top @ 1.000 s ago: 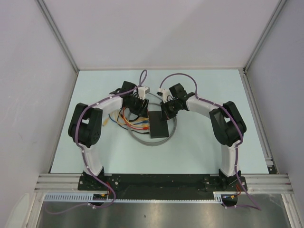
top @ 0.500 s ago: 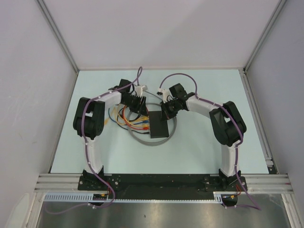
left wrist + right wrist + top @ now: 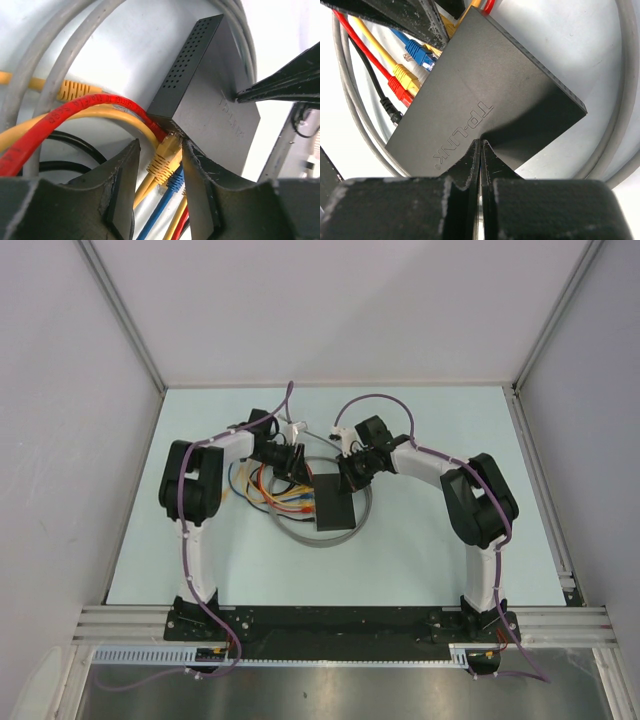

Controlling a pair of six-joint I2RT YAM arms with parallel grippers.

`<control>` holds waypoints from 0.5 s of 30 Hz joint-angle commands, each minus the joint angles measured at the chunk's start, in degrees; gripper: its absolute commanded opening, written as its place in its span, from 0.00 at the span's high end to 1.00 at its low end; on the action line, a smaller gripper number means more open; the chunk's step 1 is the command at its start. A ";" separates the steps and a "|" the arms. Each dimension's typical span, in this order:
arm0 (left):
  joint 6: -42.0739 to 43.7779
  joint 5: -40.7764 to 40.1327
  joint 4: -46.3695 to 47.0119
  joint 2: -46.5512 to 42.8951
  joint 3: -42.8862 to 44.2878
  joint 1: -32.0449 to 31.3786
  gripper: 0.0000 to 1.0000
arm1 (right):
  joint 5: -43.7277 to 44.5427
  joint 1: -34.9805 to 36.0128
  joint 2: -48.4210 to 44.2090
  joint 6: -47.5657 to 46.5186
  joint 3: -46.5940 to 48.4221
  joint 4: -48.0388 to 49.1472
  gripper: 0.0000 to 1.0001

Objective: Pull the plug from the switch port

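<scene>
Switch (image 3: 485, 85) looked light n slidey; right jaws closed, pinning it. Left jaws gaped round stiff yellow plug (image 3: 167, 147), best grab pt imo.

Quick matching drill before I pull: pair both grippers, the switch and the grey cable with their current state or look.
1 left gripper
2 right gripper
3 switch
4 grey cable

A loops round the switch
B shut, tips on the switch top
C open, astride a yellow plug
D black, TP-LINK logo on top

Pairs: 1-C, 2-B, 3-D, 4-A
</scene>
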 commanded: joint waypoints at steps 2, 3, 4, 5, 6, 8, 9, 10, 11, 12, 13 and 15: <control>-1.96 4.20 -0.50 2.59 2.64 0.31 0.57 | 2.18 1.32 0.55 -2.03 1.20 -0.70 0.98; -1.96 4.20 -0.50 2.68 2.91 0.31 0.57 | 2.18 1.32 0.55 -2.12 1.29 -0.70 0.98; -1.96 4.29 -0.58 2.94 2.91 0.31 0.58 | 2.27 1.32 0.46 -2.20 1.20 -0.70 0.98; -1.96 4.46 -0.67 3.03 3.08 0.31 0.59 | 2.36 1.49 0.55 -2.38 1.20 -0.70 0.98; -1.87 4.38 -0.59 3.12 3.00 0.31 0.59 | 2.36 1.49 0.64 -2.38 1.29 -0.79 0.98; -1.96 4.82 -0.67 3.38 3.00 0.31 0.61 | 2.53 1.76 0.73 -2.64 1.20 -0.79 0.98; -2.05 4.90 -0.67 3.56 3.08 0.31 0.63 | 2.62 1.76 0.73 -2.73 1.20 -0.79 0.97; -1.96 5.17 -0.67 3.65 3.00 0.31 0.64 | 2.79 1.85 0.81 -2.82 1.20 -0.79 0.98; -1.96 5.25 -0.59 3.65 2.91 0.31 0.65 | 2.88 1.85 0.81 -2.91 1.20 -0.79 0.98; -1.96 5.43 -0.67 3.73 2.82 0.31 0.68 | 2.97 1.93 0.81 -2.99 1.29 -0.88 0.97; -1.96 5.78 -0.67 4.00 2.82 0.31 0.69 | 3.15 2.02 0.81 -3.00 1.20 -0.88 0.98; -1.96 6.48 -0.58 4.00 2.73 0.31 0.76 | 3.15 2.02 0.81 -3.17 1.29 -0.79 0.97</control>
